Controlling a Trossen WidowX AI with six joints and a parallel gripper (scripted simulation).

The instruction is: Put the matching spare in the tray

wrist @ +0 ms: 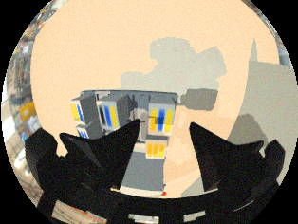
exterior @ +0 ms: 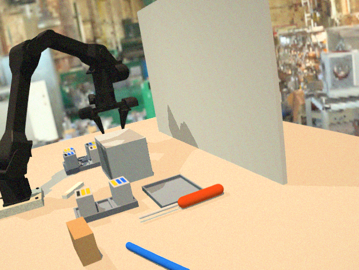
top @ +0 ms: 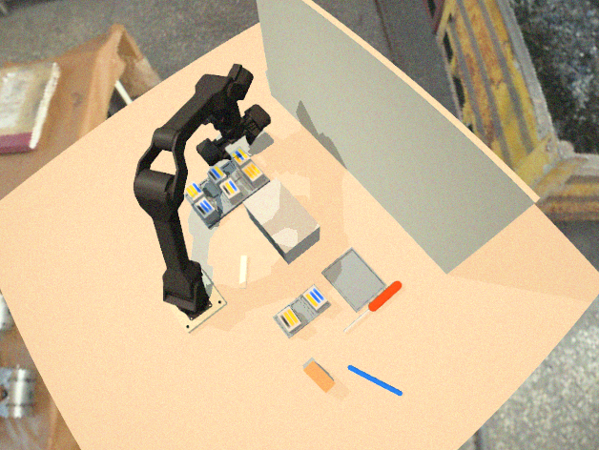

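The mounted unit point(top: 282, 217) point(exterior: 130, 159) point(wrist: 142, 175) is a large grey box; its printed back is not readable in these views. Beside it a far rack point(exterior: 87, 166) holds several grey spares with striped tops. My gripper point(top: 238, 147) point(exterior: 112, 130) point(wrist: 165, 123) is open and empty, pointing down above the far rack's wall-side end. Between its fingertips in the wrist view appears a yellow-blue-yellow spare point(top: 238, 154) point(wrist: 161, 112), next to a three-yellow spare point(top: 251, 171) point(wrist: 156, 149). The tray point(top: 353, 277) point(exterior: 174, 190) is empty.
A near rack point(exterior: 111, 212) holds a black-yellow-yellow spare point(top: 289, 318) point(exterior: 86, 203) and a yellow-blue-blue spare point(top: 316, 296) point(exterior: 122, 193). A screwdriver point(top: 385, 296) point(exterior: 200, 195) touches or nearly touches the tray. A tall wall point(top: 387, 145) point(exterior: 214, 87), orange block point(top: 319, 376), blue rod point(top: 375, 380) and pale strip point(top: 242, 269) stand around.
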